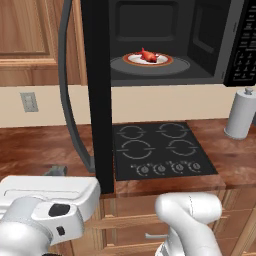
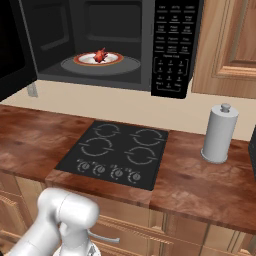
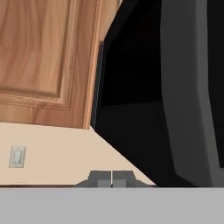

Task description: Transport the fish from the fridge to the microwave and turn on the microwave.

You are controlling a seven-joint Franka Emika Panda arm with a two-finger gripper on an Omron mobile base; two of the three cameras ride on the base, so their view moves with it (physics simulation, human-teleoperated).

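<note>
The black microwave [image 1: 170, 75] hangs over the cooktop with its door [image 1: 100, 100] swung wide open. Inside, the red-orange fish [image 1: 146, 55] lies on a white plate [image 1: 162, 61] on the round turntable. From the right base the fish [image 2: 100, 56] appears left of the keypad [image 2: 172, 45]. My gripper [image 1: 56, 171] is low at the left, just outside the open door and below its curved grey handle [image 1: 67, 100], shut with nothing in it. In the hand view the closed fingertips [image 3: 112, 178] point up at the door's dark outer face [image 3: 140, 113]. The fridge is out of view.
A black four-burner cooktop [image 1: 160, 150] is set in the wooden counter [image 2: 30, 140] under the microwave. A grey paper towel roll [image 2: 220, 132] stands on the counter to the right. Wooden cabinets [image 3: 43, 57] flank the microwave, and a wall outlet [image 1: 29, 102] sits at the left.
</note>
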